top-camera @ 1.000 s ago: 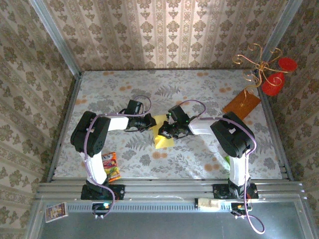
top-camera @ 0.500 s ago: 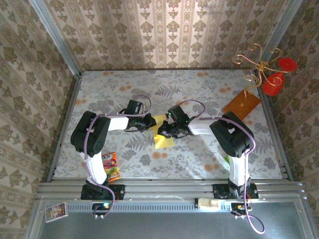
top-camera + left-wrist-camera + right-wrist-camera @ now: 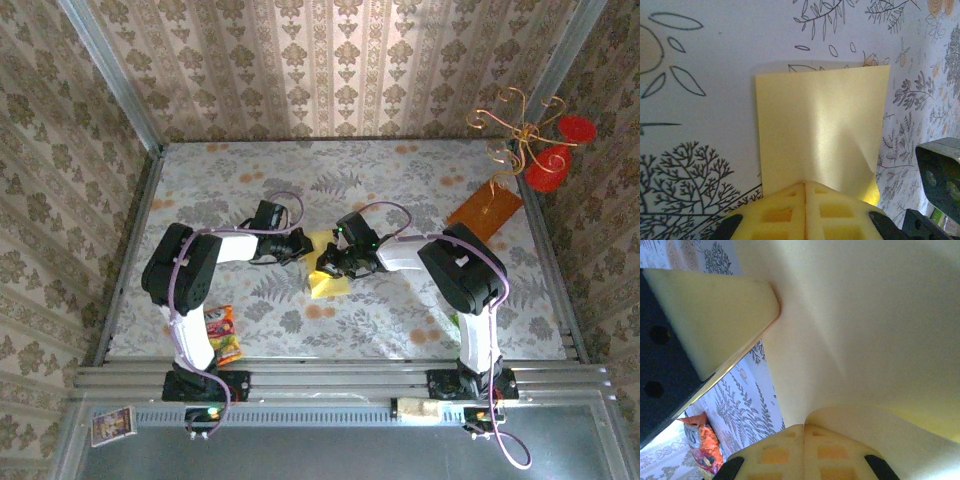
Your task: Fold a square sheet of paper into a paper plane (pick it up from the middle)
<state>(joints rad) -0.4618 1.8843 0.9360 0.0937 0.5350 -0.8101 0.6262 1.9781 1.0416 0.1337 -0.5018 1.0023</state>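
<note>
Paper (image 3: 820,125) lies flat straight ahead of the closed left gripper (image 3: 805,185), tips on its near edge; right gripper (image 3: 804,427), clamped, pinches a lifted fold alongside.

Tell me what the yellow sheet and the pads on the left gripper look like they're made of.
The yellow sheet looks like thin matte paper: it bends in soft creases with a faint sheen. The pads of the left gripper are pale yellow, likely moulded rubber or soft plastic, given their waffle grid of square recesses.
</note>
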